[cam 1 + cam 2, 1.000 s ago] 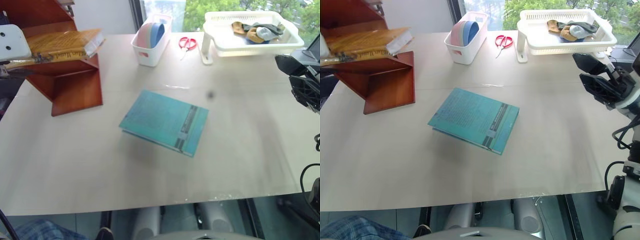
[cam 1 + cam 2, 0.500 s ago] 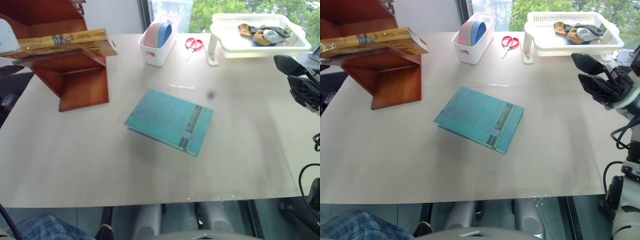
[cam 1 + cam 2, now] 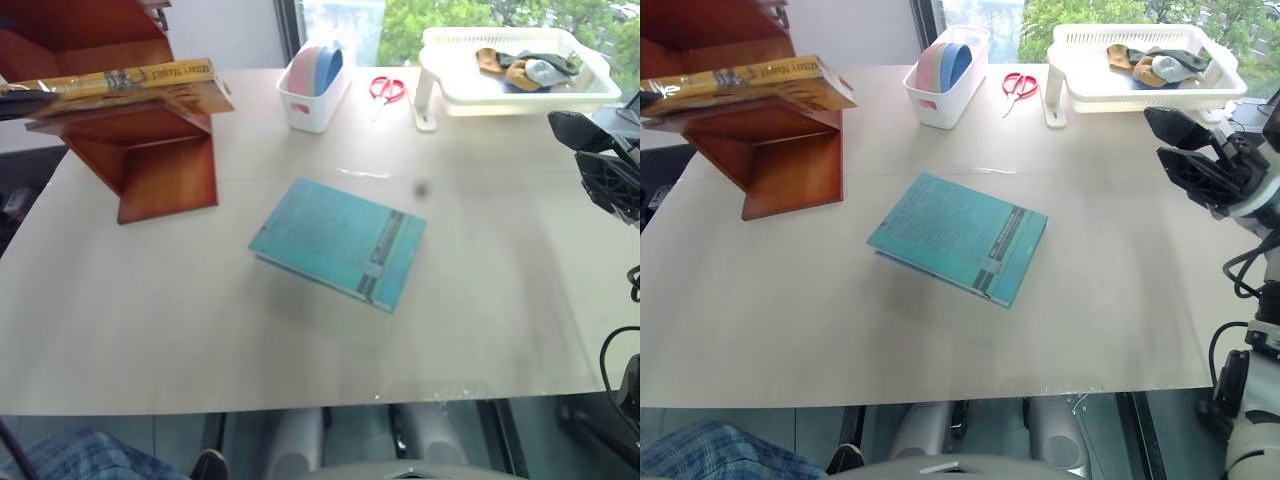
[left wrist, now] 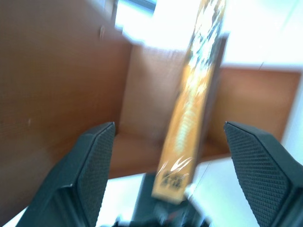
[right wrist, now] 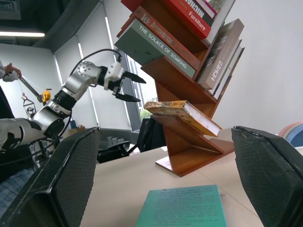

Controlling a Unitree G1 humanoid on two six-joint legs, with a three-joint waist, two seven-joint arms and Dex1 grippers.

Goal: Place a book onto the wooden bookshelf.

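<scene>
The book point(image 3: 130, 80) lies flat on a slanted board of the bookshelf point(image 3: 150, 160), at the far left corner of the bench point(image 3: 200, 330). Its yellow-orange cover faces up and one end juts out past the board's edge toward the left edge of the bench.

The left claw point(image 5: 127, 86) hangs in the air just off the book's outer end, fingers spread wide and touching nothing. From its own wrist the book's spine runs up between the two black fingers point(image 4: 92, 165) with clear space on both sides.

The right claw point(image 3: 1200, 160) hovers above the bench's right edge, well away from the shelf, fingers spread and holding nothing.

A teal book point(image 3: 340, 242) lies flat near the middle of the bench, turned at an angle. Along the far edge stand a white bin point(image 3: 315, 95) with pink and blue discs upright in it, red scissors point(image 3: 384, 90) just beside it, and a white tray point(image 3: 520, 90) holding crumpled cloth. In the right wrist view, higher boards of the shelf carry other books leaning on the slant.
</scene>
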